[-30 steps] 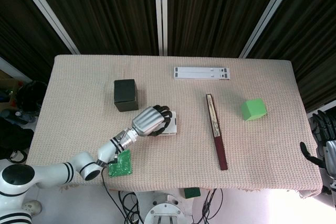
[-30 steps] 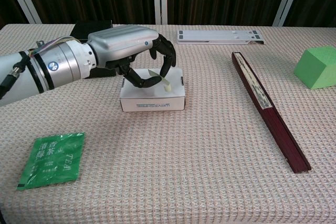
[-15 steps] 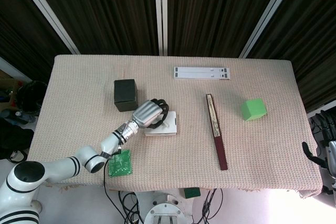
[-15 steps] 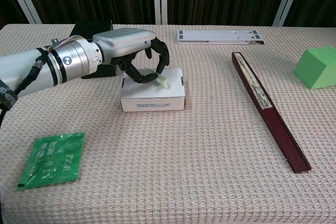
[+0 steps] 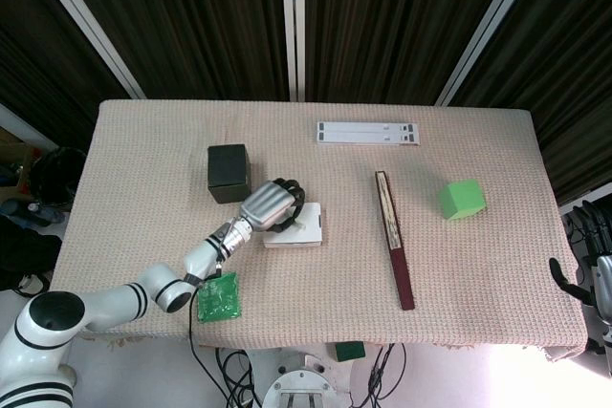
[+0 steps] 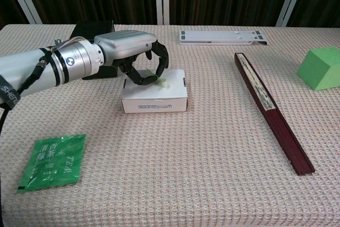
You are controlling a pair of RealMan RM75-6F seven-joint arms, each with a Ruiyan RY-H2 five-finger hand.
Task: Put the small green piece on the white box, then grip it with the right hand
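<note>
The small pale green piece (image 6: 166, 82) is pinched by the left hand (image 6: 135, 57) on the flat white cardboard box (image 6: 154, 101).

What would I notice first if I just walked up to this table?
Probably the shiny silver left hand, curled over the white box near the table's middle and pinching a small green piece on top. Then the bright green block at the far right, and the long dark folded fan lying between them.

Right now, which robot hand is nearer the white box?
Left. The left robot hand is over the white box, at the small green piece. The right robot hand sits off the table's right edge.
</note>
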